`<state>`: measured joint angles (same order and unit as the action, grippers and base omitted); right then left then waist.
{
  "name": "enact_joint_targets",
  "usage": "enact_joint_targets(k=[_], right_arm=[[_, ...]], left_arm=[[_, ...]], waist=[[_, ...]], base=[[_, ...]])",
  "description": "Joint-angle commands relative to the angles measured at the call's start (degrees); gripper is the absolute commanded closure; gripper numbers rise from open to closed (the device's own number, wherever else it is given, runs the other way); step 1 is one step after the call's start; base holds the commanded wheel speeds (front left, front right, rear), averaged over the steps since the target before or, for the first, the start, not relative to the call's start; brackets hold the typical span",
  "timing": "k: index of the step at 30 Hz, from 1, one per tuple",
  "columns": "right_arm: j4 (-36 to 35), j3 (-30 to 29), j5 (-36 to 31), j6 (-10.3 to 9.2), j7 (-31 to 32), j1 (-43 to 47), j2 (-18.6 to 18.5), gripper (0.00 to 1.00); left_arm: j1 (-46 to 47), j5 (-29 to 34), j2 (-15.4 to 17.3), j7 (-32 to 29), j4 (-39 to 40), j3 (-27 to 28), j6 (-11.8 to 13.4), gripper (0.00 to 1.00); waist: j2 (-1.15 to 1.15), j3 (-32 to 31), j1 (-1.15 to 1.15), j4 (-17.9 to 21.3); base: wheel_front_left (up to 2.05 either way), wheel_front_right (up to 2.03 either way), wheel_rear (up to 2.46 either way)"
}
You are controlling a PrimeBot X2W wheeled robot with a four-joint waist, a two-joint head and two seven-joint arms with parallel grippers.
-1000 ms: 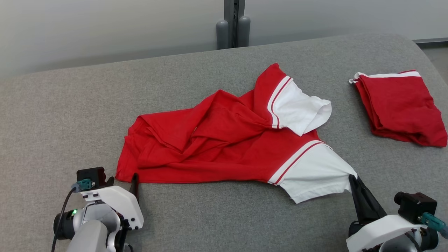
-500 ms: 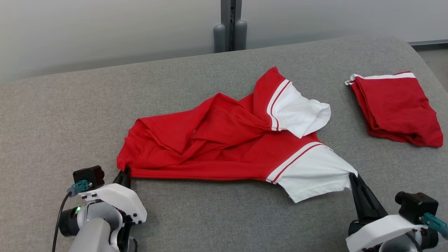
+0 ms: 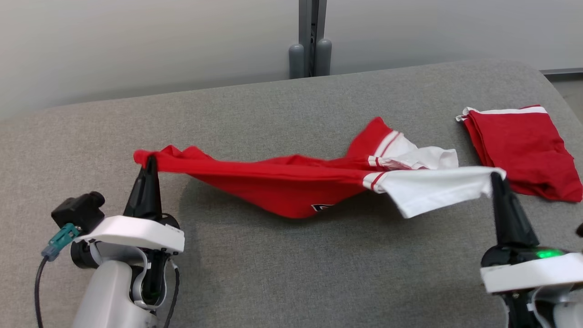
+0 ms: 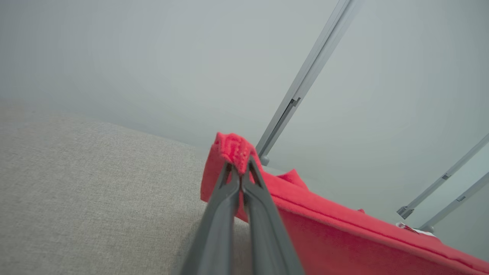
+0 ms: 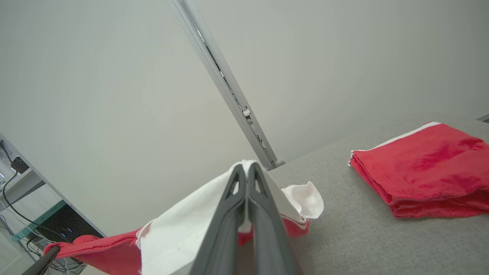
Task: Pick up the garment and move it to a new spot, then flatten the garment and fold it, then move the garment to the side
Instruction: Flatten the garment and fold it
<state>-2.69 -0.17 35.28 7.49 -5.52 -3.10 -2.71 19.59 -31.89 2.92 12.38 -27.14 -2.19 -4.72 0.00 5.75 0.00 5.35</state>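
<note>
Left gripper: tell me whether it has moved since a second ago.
Yes. The left gripper, shut on the garment, has lifted up the head view, toward the grey post.

Two arms end in long, dark, tapered fingers [image 3: 145, 196]. The left gripper [image 3: 148, 160] has a white shell [image 3: 132, 232], a pale grey forearm [image 3: 109, 296], a black wrist camera [image 3: 77, 210], a teal plug [image 3: 61, 237] and a black cable [image 3: 38, 284]. The right gripper [image 3: 495, 178] has a black collar [image 3: 501, 260] with a green light [image 3: 546, 253].

a grey fabric surface [image 3: 273, 273] meets a pale wall [image 3: 136, 41] with a metal post [image 3: 310, 27], perhaps a partition joint.
</note>
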Motion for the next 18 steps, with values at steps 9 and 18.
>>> enact_joint_targets(k=[9, 18], right_arm=[[-15.0, -4.4, 4.2, 0.01, 4.6, -2.2, -0.4, 1.0], [-29.5, -7.5, 5.6, 0.02, 10.7, -5.3, -0.5, 1.0]], left_arm=[[-5.1, -2.1, 0.2, -4.5, 24.2, -0.8, 2.5, 1.0], [-4.2, -2.1, 1.0, -12.1, 48.1, -2.8, 5.3, 1.0]], waist=[[0.0, -0.7, 0.0, -0.3], [0.0, -0.1, 0.0, 0.1]], base=[[0.0, 0.0, 0.0], [0.0, 0.0, 0.0]])
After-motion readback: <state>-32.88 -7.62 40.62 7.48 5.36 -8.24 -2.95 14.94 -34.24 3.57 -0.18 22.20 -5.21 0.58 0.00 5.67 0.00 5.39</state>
